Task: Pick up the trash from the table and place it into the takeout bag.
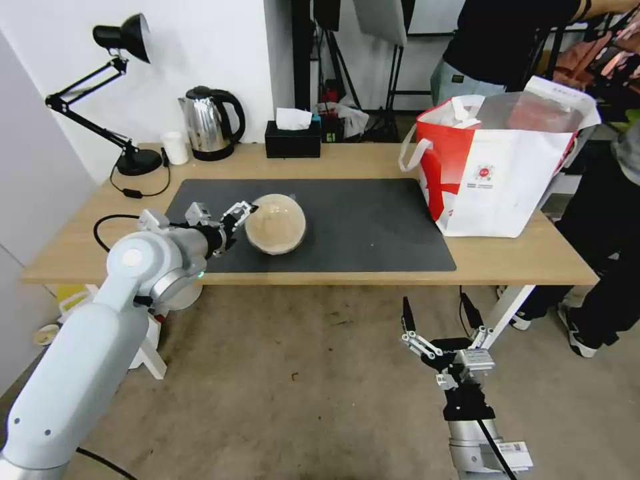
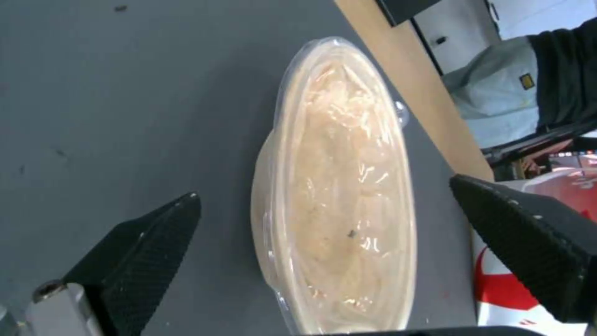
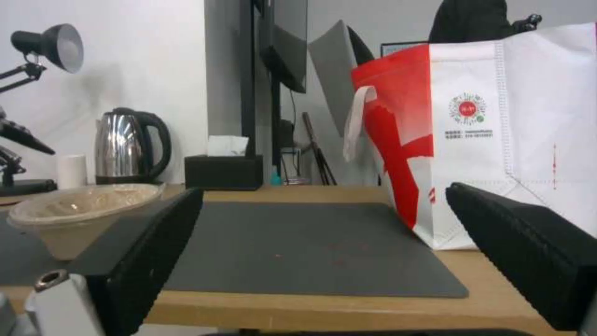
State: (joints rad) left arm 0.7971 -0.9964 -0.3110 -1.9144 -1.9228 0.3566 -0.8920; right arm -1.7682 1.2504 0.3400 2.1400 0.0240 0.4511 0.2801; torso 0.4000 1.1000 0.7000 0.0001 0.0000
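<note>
Domed bowl (image 1: 275, 224) pre-grasp: last trash on the dark mat (image 1: 373, 227), left side of the counter (image 1: 513, 257).
Left hand (image 1: 241, 212) spread wide at its rim, nothing gripped. Next: straddle rim, clamp, carry to takeout bag (image 1: 507, 180). Right hand (image 1: 440, 317) spread, idle below the counter edge.
</note>
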